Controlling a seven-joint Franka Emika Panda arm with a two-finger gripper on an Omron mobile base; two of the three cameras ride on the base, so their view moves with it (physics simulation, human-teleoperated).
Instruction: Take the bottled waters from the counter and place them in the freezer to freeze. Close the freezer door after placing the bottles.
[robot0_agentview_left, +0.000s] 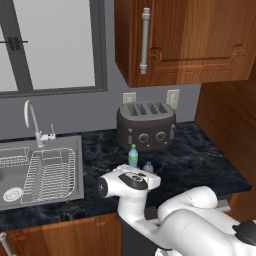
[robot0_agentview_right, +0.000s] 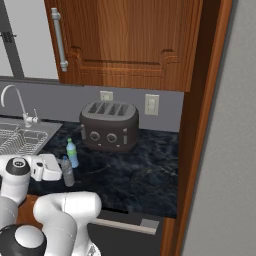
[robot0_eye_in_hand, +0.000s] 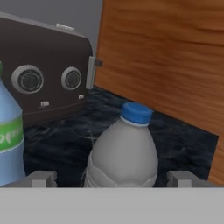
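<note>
Standing on the black marbled table (robot0_agentview_left: 200, 165) in the left base view, the green-capped bottle (robot0_agentview_left: 133, 155) rises just in front of the dark toaster (robot0_agentview_left: 146, 125), and the grey bottle (robot0_agentview_left: 148, 167) sits just to its right, nearer the arm, its lower part hidden behind the white hand. A steel sink (robot0_agentview_left: 40, 170) with a rack lies well to the left, a tap (robot0_agentview_left: 32, 122) behind it, and a wooden cupboard (robot0_agentview_left: 185, 40) hangs above the toaster. From the right base view, the gripper (robot0_agentview_right: 54, 167) comes in level from the left at table height and reaches the grey bottle (robot0_agentview_right: 67, 171), with the green-capped bottle (robot0_agentview_right: 72, 153) just behind and the toaster (robot0_agentview_right: 110, 125) further back; whether the fingers touch the bottle cannot be told here. Along the hand view, the grey bottle (robot0_eye_in_hand: 122, 151) with its blue cap stands between the two finger tips (robot0_eye_in_hand: 41, 178), which stand wide apart on either side with a gap to each, so the gripper is fully spread and holds nothing. The green-labelled bottle (robot0_eye_in_hand: 9, 135) is at the left edge, the toaster (robot0_eye_in_hand: 43, 83) behind it, and a wooden side panel (robot0_eye_in_hand: 166, 57) to the right.
</note>
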